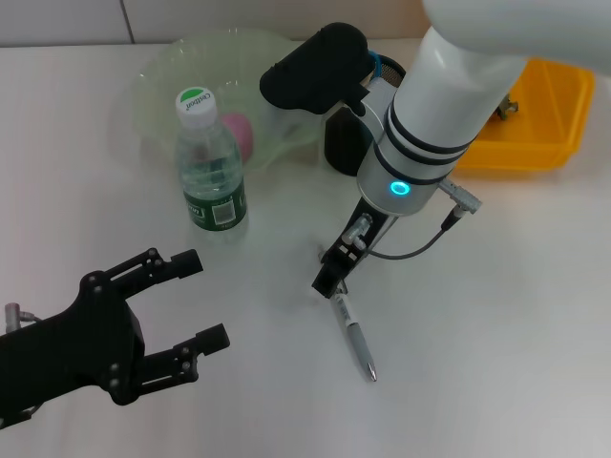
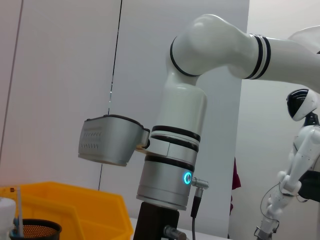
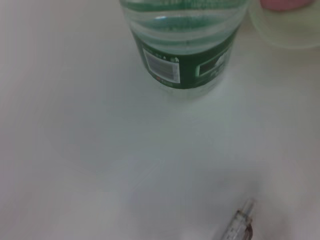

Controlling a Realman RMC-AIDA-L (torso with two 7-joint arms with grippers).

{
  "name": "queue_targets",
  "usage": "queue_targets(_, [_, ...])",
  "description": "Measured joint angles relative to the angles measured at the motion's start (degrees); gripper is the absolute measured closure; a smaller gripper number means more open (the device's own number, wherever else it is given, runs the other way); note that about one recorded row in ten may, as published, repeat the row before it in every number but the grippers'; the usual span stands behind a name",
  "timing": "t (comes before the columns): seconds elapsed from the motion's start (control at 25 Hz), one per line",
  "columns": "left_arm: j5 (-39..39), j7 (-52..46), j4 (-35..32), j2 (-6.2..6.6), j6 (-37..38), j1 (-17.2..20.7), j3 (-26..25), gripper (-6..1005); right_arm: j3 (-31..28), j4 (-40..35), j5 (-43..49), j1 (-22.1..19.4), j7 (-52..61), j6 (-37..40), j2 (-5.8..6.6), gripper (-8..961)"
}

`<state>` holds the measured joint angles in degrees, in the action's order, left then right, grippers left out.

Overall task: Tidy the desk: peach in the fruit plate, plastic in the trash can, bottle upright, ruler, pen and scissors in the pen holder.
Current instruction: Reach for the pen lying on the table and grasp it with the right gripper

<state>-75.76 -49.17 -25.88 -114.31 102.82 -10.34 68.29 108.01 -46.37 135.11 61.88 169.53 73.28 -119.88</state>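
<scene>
Nearest, the left gripper (image 1: 177,310) hangs clear above the counter (image 1: 496,315), fingers spread wide, holding nothing, well apart from everything else.

Next out, the pen (image 1: 355,339) lies flat on the counter, its tip toward the near edge. The right gripper (image 1: 334,279) sits right at the pen's upper end. Whether its fingers are spread or pressed onto the pen, I cannot tell; the arm's body hides them.

Beyond, the bottle (image 1: 210,162) stands upright with its cap on, so that part of the job looks done. Behind it the peach (image 1: 239,134) sits in the clear fruit plate (image 1: 153,72). The dark pen holder (image 1: 342,143) is largely hidden by the right arm, and a yellow bin (image 1: 544,114) stands at the far right.

Handling, as a judgement: the pen is light, stiff, thin and smooth, lying flush with the surface, so it could roll or skid away from closing fingers. A pinch across the barrel near the upper end, fingers nearly touching the counter, seems the best hold.

Views differ. The right wrist view shows only the pen's end (image 3: 240,222), the bottle's label (image 3: 185,75) close by and part of the plate and peach, no fingers. The left wrist view looks across at the right arm's wrist, the yellow bin (image 2: 75,210) and the holder's mesh rim (image 2: 35,231); the pen itself is absent there.
</scene>
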Motion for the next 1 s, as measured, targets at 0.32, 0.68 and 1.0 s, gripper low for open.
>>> queue_targets(0.32, [0.0, 0.2, 0.0, -0.14, 0.0, 0.1, 0.0, 201, 0.9, 0.2, -0.1, -0.2, 0.0, -0.6, 0.00, 336])
queue_targets(0.68, [0.0, 0.2, 0.0, -0.45, -0.1, -0.4, 0.0, 202, 1.0, 0.9, -1.1, -0.4, 0.0, -1.2, 0.00, 397])
queue_targets(1.0, [0.0, 0.2, 0.0, -0.58, -0.2, -0.7, 0.0, 202, 1.3, 2.0, -2.6, -0.1, 0.0, -1.8, 0.00, 436])
